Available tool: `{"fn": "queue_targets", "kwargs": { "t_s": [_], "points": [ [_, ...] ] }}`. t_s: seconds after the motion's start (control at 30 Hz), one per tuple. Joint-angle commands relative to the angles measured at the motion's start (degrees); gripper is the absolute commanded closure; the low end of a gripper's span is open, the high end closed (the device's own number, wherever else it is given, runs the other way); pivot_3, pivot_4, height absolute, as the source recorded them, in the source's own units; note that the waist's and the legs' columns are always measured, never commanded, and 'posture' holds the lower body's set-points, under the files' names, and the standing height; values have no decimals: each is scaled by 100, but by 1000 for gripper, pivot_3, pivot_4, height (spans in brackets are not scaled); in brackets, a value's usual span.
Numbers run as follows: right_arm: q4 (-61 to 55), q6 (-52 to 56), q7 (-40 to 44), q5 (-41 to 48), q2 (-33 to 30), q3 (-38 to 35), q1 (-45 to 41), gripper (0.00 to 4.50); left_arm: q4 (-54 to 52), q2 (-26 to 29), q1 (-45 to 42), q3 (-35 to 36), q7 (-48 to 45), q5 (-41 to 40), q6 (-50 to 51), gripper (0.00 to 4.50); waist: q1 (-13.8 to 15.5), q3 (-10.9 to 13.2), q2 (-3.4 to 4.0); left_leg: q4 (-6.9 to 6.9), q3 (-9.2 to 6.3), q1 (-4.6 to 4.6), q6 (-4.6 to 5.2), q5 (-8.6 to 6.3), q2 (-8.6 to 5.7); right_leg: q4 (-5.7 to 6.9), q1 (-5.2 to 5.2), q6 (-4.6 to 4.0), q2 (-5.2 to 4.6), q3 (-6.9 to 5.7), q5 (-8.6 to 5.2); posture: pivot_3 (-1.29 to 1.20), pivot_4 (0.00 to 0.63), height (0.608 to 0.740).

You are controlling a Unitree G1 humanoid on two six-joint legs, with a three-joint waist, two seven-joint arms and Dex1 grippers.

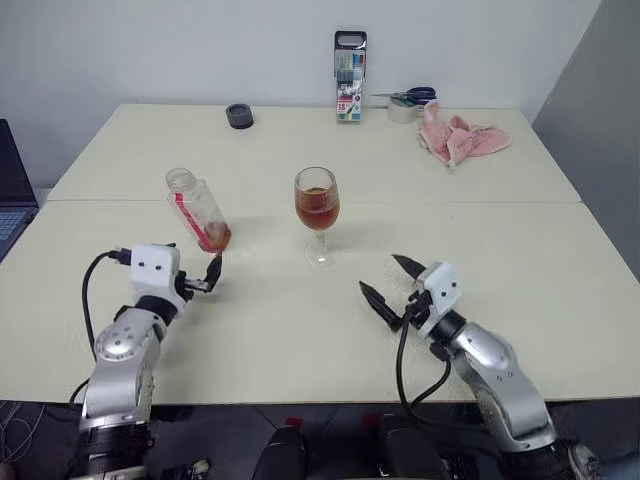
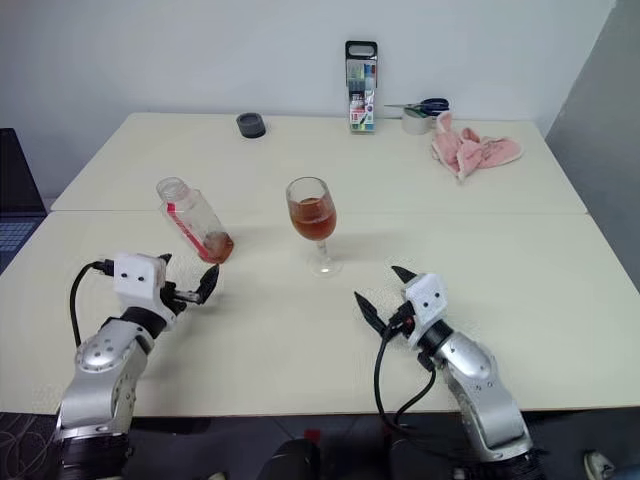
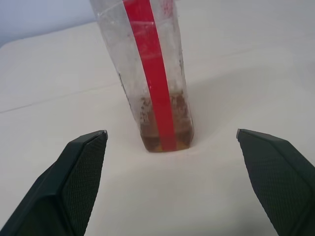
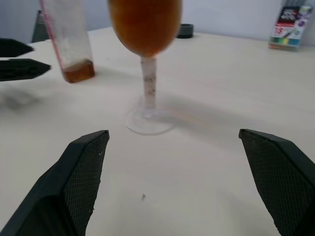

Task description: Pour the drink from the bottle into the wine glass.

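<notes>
Surface (image 1: 300,340): pale cream top, with a seam running left to right across its middle.
Marker-pen case (image 1: 349,77): stands upright at the far edge, near the middle, black handle on top, coloured pens showing inside.
Black round object (image 1: 239,116): small, dark, lies at the far edge, left of the marker-pen case.
Tape roll (image 1: 403,109): far edge, right of the case.
Scissors (image 1: 415,95): blue-handled, resting at the tape roll.
Pink cloth (image 1: 458,138): crumpled, far right, just beside the tape roll.
Laptop (image 1: 12,195): dark, at the left edge, beyond the surface.

Legible text: "18" on the marker-pen case.
</notes>
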Motion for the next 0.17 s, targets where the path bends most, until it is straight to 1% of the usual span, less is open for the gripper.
{"fn": "queue_targets", "kwargs": {
  "t_s": [0.03, 0.17],
  "points": [
    [-62, -350, -160, -75, 140, -122, -102, 0, -328, -88, 38, 191, 98, -53, -300, 12, 3, -1, -1, 0, -1, 0, 0, 0, 0, 0, 0, 0, 0, -2, 0, 0, 150, 740],
    [69, -401, -207, -55, 222, -162, -151, 0, -396, -217, 150, 176, 79, -69, -566, 12, 7, -1, -1, 0, 1, 0, -1, 0, -2, -1, 2, 0, 0, -1, 0, 0, 150, 740]
  ]
}}
